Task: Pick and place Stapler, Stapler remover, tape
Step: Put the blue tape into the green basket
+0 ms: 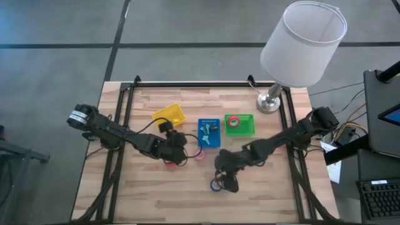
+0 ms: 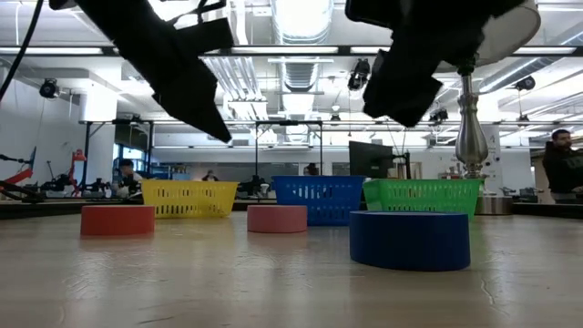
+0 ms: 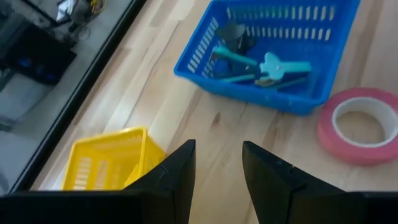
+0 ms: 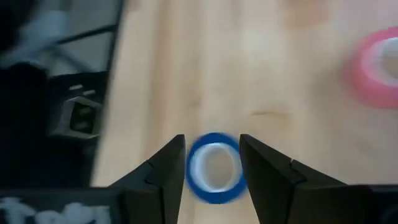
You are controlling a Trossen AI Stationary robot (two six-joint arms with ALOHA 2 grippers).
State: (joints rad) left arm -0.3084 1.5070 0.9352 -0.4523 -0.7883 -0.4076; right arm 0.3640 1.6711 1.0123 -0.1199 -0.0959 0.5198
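Hovering low at the centre-bottom of the high view, the right gripper (image 1: 226,181) is seen with its fingers (image 4: 158,171) spread apart, and the blue tape roll (image 4: 214,167) is framed between them on the wooden table (image 1: 275,194), not yet clamped. The left gripper (image 3: 217,165) is held left of centre, its fingers parted and empty, near the pink tape roll (image 3: 359,125). A red tape roll (image 2: 117,220) is seen lower left in the low view, another (image 1: 233,121) inside the green basket (image 1: 247,127). Teal tools are seen in the blue basket (image 1: 209,140); the yellow basket (image 1: 169,115) is seen upper left of it.
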